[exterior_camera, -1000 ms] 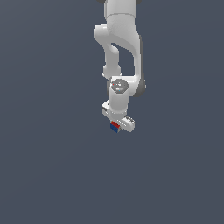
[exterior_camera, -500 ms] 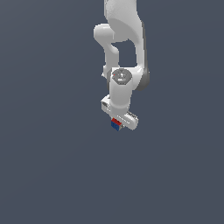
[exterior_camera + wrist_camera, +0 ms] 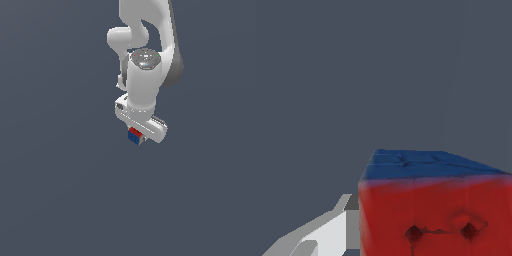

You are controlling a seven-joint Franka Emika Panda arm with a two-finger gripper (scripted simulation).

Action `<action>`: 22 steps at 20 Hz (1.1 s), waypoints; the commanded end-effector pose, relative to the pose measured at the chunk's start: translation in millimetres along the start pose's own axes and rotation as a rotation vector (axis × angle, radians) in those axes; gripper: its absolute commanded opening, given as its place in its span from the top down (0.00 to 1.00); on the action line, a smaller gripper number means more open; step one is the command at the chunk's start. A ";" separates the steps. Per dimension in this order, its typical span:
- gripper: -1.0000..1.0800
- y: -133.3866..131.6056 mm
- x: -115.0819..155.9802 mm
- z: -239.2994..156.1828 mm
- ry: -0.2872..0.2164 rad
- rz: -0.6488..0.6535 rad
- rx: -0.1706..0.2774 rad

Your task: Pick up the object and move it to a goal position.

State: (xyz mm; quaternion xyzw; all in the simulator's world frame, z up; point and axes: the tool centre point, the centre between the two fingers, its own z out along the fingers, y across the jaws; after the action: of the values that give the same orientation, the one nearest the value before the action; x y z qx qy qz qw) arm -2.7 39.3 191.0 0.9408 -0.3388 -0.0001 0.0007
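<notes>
carrying the cube (image 3: 134, 136), the pincer (image 3: 136, 134) has advanced.

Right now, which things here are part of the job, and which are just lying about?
Part of the job:
- the small cube, red and blue faces showing
- the white tool, shut on the cube

Just lying about:
- nothing visible; only a plain grey background

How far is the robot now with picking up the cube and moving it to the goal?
Done: the pick-up. The cube sits directly under the white gripper, and in the wrist view a finger lies against its left side. In hand: the arm is carrying the cube. Left: delivery; no goal marker is visible, so the remaining distance cannot be judged.
</notes>
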 end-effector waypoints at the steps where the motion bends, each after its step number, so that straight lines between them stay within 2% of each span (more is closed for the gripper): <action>1: 1.00 -6.5 5.4 -25.9 0.001 0.000 0.001; 11: 1.00 -31.4 25.7 -116.0 0.001 0.000 0.001; 22: 1.00 -52.6 42.7 -186.3 0.000 -0.001 0.001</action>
State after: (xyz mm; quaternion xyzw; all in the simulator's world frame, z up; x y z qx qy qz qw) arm 60.5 52.3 367.4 0.9410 -0.3385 -0.0004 0.0007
